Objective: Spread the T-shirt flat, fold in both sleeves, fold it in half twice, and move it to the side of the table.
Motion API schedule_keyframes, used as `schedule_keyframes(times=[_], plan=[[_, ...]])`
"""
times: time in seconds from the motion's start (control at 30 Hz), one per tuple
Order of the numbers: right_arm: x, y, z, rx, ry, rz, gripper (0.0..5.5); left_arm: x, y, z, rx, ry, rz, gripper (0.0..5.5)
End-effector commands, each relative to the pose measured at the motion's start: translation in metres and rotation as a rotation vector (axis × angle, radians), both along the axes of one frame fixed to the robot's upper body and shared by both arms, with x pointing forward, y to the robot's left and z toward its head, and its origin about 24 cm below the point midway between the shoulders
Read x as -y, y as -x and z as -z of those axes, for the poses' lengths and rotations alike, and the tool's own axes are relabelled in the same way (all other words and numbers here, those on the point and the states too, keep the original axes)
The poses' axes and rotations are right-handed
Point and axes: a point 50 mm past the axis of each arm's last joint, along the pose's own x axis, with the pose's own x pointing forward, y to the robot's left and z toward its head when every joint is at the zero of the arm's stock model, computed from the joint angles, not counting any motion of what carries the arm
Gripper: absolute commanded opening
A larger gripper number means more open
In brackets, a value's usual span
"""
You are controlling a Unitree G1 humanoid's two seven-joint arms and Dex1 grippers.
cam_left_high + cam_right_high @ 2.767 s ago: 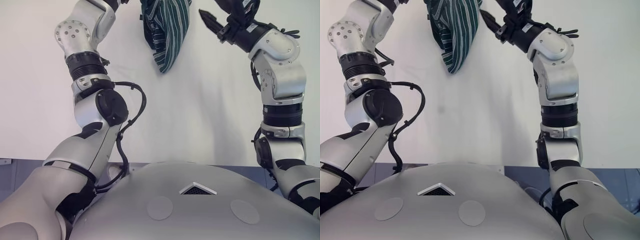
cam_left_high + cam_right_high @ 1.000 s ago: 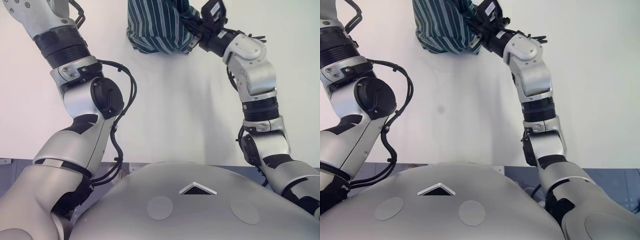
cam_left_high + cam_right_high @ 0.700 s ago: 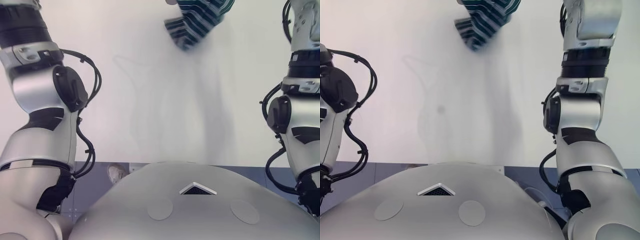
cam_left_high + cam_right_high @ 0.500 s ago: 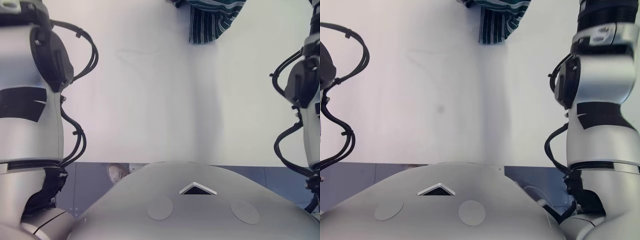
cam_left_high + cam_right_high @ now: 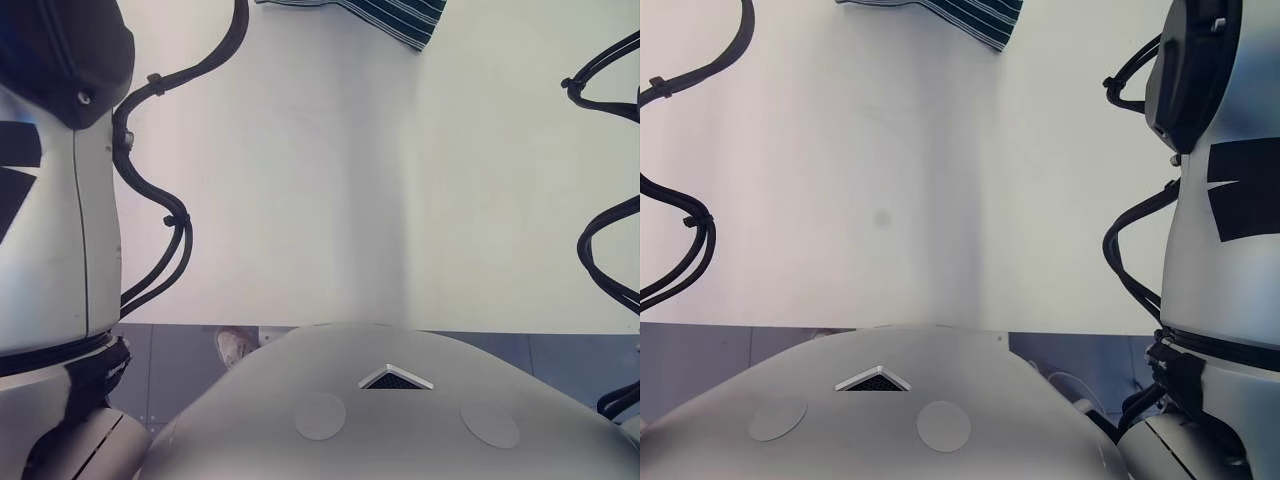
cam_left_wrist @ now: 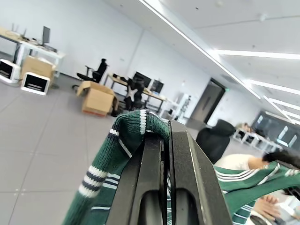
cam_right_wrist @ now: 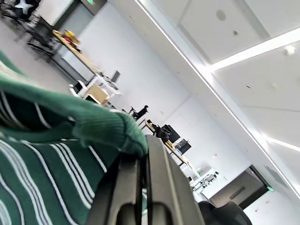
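One T-shirt [image 5: 390,14] clamped by both arms' jaws.

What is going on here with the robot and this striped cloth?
The robot holds the green striped T-shirt up in the air with both arms. The left gripper is shut on one knitted edge of it, and the right gripper is shut on another. The head views show the shirt's lower edge hanging over the far part of the white table. It is not yet spread flat, and no fold is made.

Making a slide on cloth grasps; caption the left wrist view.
Left gripper shut on a ribbed edge of the green striped T-shirt, an open office behind.
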Motion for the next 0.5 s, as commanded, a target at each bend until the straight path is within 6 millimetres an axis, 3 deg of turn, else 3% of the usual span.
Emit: schedule_keyframes(times=[0.03,0.1,0.13,0.2,0.23,0.27,0.37,0.43,0.5], plan=[[0.001,0.011,-0.008,-0.081,0.056,-0.257,0.03,-0.032,0.013,0.010,-0.057,-0.184,0.220,0.00],[0.004,0.025,0.005,-0.255,0.080,-0.542,0.03,-0.053,0.033,0.012,-0.112,-0.206,0.403,0.00],[0.009,0.044,0.015,-0.361,0.082,-0.699,0.03,-0.068,0.050,0.017,-0.130,-0.194,0.475,0.00],[0.012,0.105,0.049,-0.623,0.075,-0.969,0.03,-0.082,0.094,0.042,-0.190,-0.179,0.614,0.00],[0.010,0.140,0.079,-0.809,0.069,-1.058,0.03,-0.085,0.120,0.064,-0.245,-0.155,0.690,0.00],[0.009,0.167,0.105,-0.961,0.063,-1.096,0.03,-0.087,0.142,0.083,-0.296,-0.139,0.744,0.00],[0.001,0.233,0.188,-1.338,-0.165,-1.106,0.03,-0.097,0.203,0.147,-0.448,-0.047,0.864,0.00],[-0.007,0.262,0.220,-1.460,-0.285,-1.090,0.03,-0.108,0.221,0.181,-0.555,0.080,0.832,0.00],[-0.012,0.273,0.235,-1.497,-0.342,-1.041,0.03,-0.117,0.239,0.219,-0.690,0.207,0.758,0.00]])
